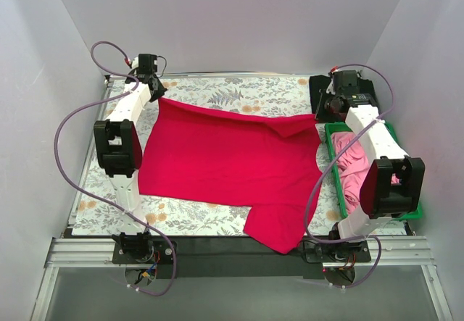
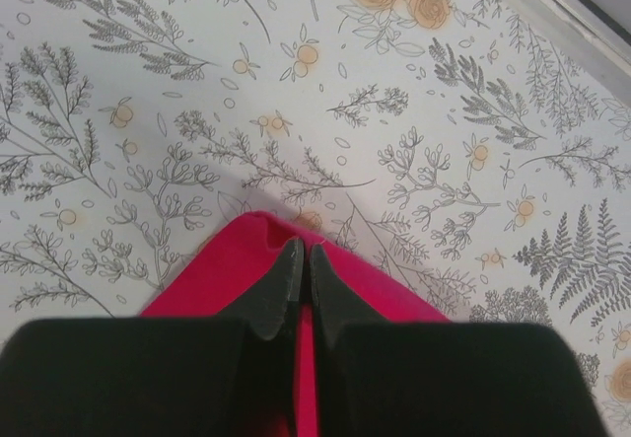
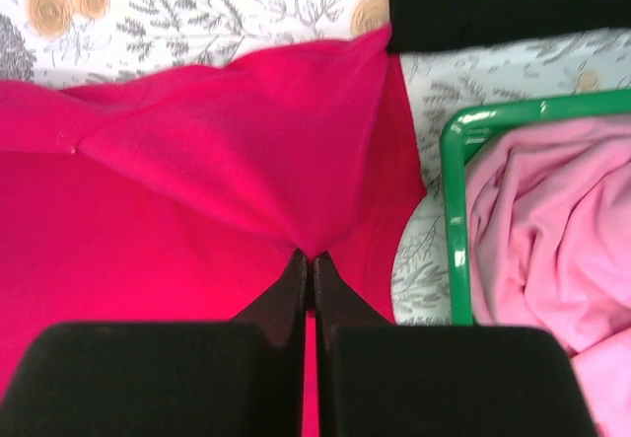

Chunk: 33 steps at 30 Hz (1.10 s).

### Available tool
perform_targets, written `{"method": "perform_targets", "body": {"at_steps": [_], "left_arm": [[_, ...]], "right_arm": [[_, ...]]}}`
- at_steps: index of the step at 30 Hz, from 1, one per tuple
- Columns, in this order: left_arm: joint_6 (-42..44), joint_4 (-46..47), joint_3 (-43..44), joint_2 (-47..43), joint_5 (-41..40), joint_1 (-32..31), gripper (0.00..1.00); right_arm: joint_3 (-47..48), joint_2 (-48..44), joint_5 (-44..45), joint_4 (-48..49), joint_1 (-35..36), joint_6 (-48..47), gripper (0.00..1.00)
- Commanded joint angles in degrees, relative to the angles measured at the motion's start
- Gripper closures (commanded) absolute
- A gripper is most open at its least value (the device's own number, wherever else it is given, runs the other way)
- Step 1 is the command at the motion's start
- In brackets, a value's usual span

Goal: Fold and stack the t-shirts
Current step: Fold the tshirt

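- L pincer (image 2: 302, 264) pressed together on corner of soft crimson red cloth t-shirt (image 1: 217, 158).
- R pincer (image 3: 308, 269) pinching same shirt's fold; green plastic bin (image 3: 454, 220) to its right.

Reaching forward with the left arm (image 1: 129, 111) from its near-edge base, bending at the black elbow and angling the white forearm away toward the far left. Pointing the left gripper (image 2: 301, 252) downward, pressing both fingers together on a corner of the crimson t-shirt (image 2: 232, 269). Extending the right arm (image 1: 373, 136) likewise along the right side, folding at the elbow and turning the wrist inward to the left. Pinching a raised fold of the same cloth with the right gripper (image 3: 308, 259), fingertips pressed shut, with only the thin cloth between them.
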Motion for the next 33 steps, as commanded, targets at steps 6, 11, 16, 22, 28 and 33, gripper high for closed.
{"method": "perform_targets", "body": {"at_steps": [6, 11, 16, 22, 28, 33], "left_arm": [[-1.89, -4.28, -2.51, -7.35, 0.62, 0.61, 1.00], [-1.80, -4.98, -5.05, -8.85, -0.70, 0.70, 1.00], [-2.50, -4.55, -8.92, -10.78, -1.49, 0.88, 1.00], [-3.21, -3.93, -13.23, -12.36, -2.20, 0.88, 1.00], [-4.17, -3.23, -16.74, -12.19, -2.19, 0.88, 1.00], [-5.05, -2.79, -19.56, -12.45, -3.16, 0.88, 1.00]], "right_arm": [[-0.08, -4.33, -2.84, -6.44, -0.01, 2.41, 0.99], [0.28, -5.12, -4.51, -8.81, -0.01, 3.47, 0.99], [-2.44, -6.62, -4.95, -10.13, 0.08, 3.73, 0.99], [-6.31, -8.11, -5.56, -10.22, -0.01, 4.43, 0.99], [-9.91, -7.68, -5.74, -10.05, 0.08, 4.35, 0.99], [-13.51, -7.15, -5.04, -9.17, -0.01, 3.65, 0.99]]}}
